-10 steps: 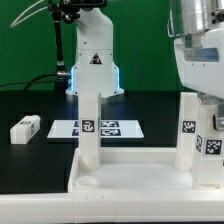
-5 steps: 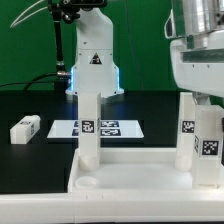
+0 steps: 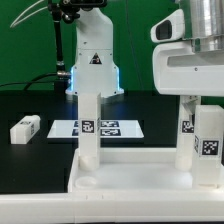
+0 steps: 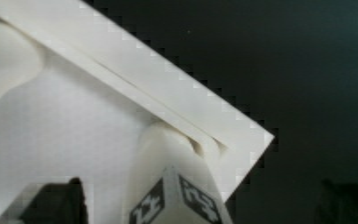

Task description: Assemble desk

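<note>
The white desk top (image 3: 130, 163) lies at the front with its rim up. One leg (image 3: 90, 125) stands in its far left corner socket and another (image 3: 187, 125) in its far right one. A third tagged leg (image 3: 210, 145) stands at the right edge, under my wrist. In the wrist view this leg (image 4: 179, 195) rises by a corner of the top (image 4: 87, 110), between my dark fingers (image 4: 51, 203). My gripper (image 4: 197, 207) straddles it, open, with a gap on one side. A loose leg (image 3: 25, 128) lies on the table at the exterior view's left.
The marker board (image 3: 112, 128) lies flat behind the desk top. The robot's base (image 3: 95, 65) stands at the back against a green wall. The table is black.
The arm's wrist housing has turned and now reaches further toward the exterior view's left. The third leg has turned slightly; the other legs and the desk top have not moved.
</note>
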